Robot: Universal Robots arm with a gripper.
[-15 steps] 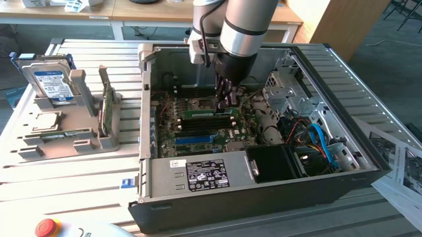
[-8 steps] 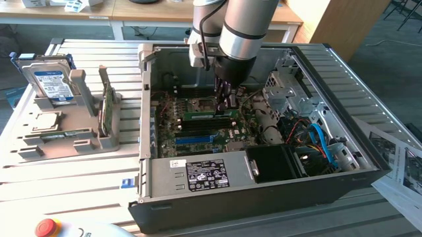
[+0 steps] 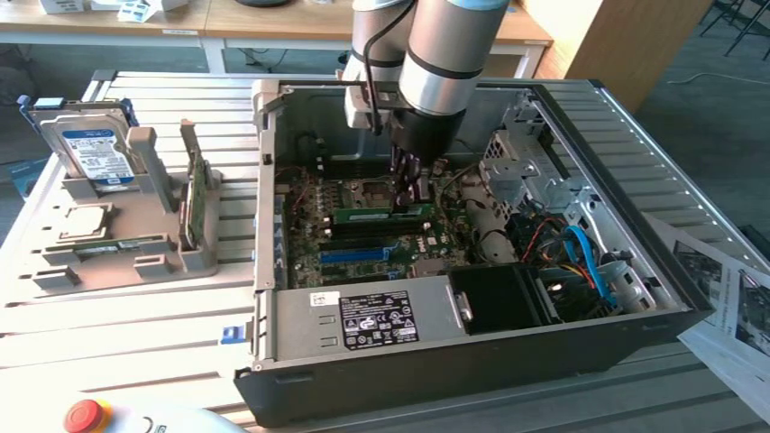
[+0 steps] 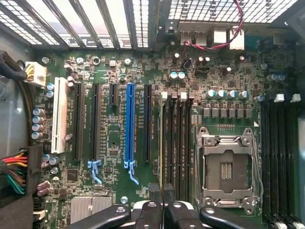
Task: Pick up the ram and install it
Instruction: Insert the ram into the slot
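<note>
The ram (image 3: 379,215) is a narrow green stick standing on edge along a memory slot of the motherboard (image 3: 316,194), inside the open computer case (image 3: 481,365). My gripper (image 3: 412,200) reaches down into the case and is shut on the ram's end toward the exterior view's right. In the wrist view the ram (image 4: 161,138) shows edge-on as a thin yellow-green line between the black slots. It runs down to my gripper (image 4: 162,191), whose black fingertips (image 4: 154,192) pinch it from both sides.
A long blue slot (image 4: 129,124) and an open CPU socket (image 4: 226,167) flank the ram. A grey holder at the exterior view's left carries a hard drive (image 3: 96,149) and a broader green card (image 3: 193,203). The power supply (image 3: 367,320), blue cables (image 3: 578,248) and drive cage (image 3: 524,171) crowd the case.
</note>
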